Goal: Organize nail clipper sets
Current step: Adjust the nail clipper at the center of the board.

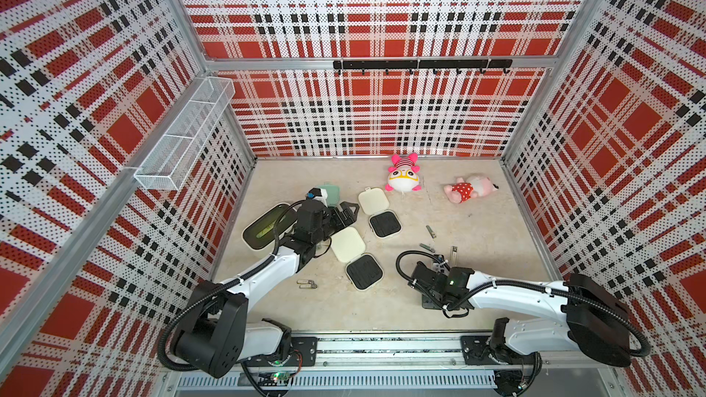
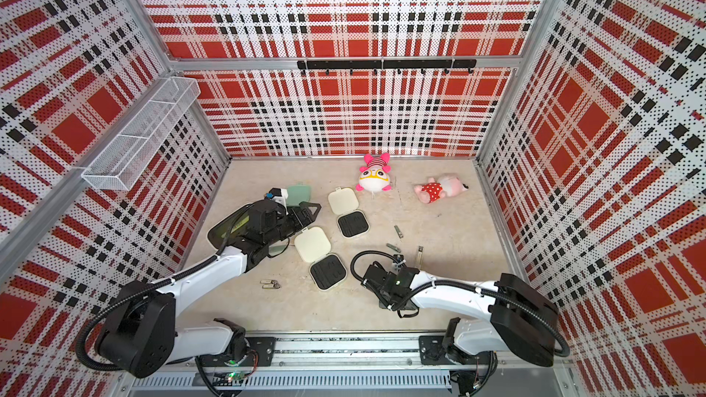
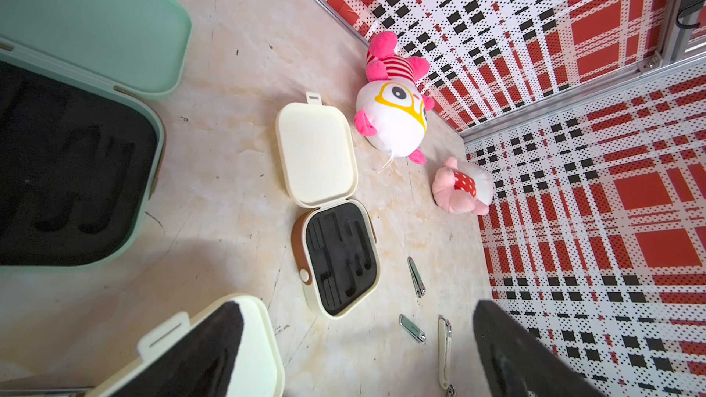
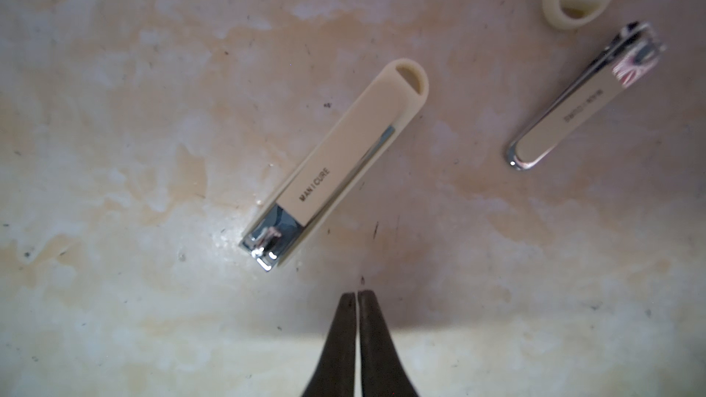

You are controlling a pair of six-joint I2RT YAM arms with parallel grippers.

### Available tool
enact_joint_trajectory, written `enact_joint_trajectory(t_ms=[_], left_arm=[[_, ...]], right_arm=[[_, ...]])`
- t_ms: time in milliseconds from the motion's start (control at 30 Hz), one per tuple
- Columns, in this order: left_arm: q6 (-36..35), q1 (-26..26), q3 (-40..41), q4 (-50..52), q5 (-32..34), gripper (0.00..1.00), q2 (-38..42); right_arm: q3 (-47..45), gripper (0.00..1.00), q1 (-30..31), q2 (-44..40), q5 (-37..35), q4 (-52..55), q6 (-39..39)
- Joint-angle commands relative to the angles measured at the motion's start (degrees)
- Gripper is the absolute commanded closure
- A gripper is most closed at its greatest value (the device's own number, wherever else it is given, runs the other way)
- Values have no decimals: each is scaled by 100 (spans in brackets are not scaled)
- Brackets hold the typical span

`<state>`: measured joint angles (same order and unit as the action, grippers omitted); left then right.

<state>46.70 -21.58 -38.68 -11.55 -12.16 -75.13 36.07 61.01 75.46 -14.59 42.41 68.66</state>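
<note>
Three open cases lie on the table: a mint green case (image 3: 88, 21) partly under my left wrist, a cream case (image 1: 373, 201) further right, and another cream case (image 1: 347, 244) nearer the front. My left gripper (image 3: 355, 368) hangs open between the cases, holding nothing. Loose clippers (image 1: 431, 231) lie to the right, and two more clippers (image 1: 306, 283) lie near the left arm. My right gripper (image 4: 357, 294) is shut and empty. A cream-handled clipper (image 4: 332, 169) lies on the table just beyond its tips, with a silver clipper (image 4: 580, 105) beside it.
A larger cream bin (image 1: 267, 225) with a dark green inside sits left of the left gripper. Two plush toys (image 1: 403, 177) (image 1: 470, 187) lie by the back wall. A wire basket (image 1: 187, 135) hangs on the left wall and a hook rail (image 1: 420, 64) on the back wall.
</note>
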Motion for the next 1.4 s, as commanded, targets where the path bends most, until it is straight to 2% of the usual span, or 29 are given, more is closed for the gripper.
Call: enact_joint_trajectory(t_ms=[0, 167, 433, 1133, 1300, 1367], left_arm=[[-20, -4, 9, -88, -5, 2, 26], [-28, 39, 22, -93, -25, 2, 15], [-38, 110, 75, -100, -77, 2, 20], [-20, 250, 211, -96, -142, 2, 131], [-90, 318, 260, 51, -153, 2, 248], [-98, 364, 323, 72, -163, 2, 325]], right_arm=[[63, 90, 33, 172, -33, -231, 135], [143, 88, -31, 319, -155, -310, 115], [253, 88, -399, 545, 24, -813, -305], [1264, 89, -1704, 1282, 235, -1392, -1674], [1522, 80, -1798, 1028, -9, -1010, -2071], [1453, 74, -1932, 885, 32, -979, -2243]])
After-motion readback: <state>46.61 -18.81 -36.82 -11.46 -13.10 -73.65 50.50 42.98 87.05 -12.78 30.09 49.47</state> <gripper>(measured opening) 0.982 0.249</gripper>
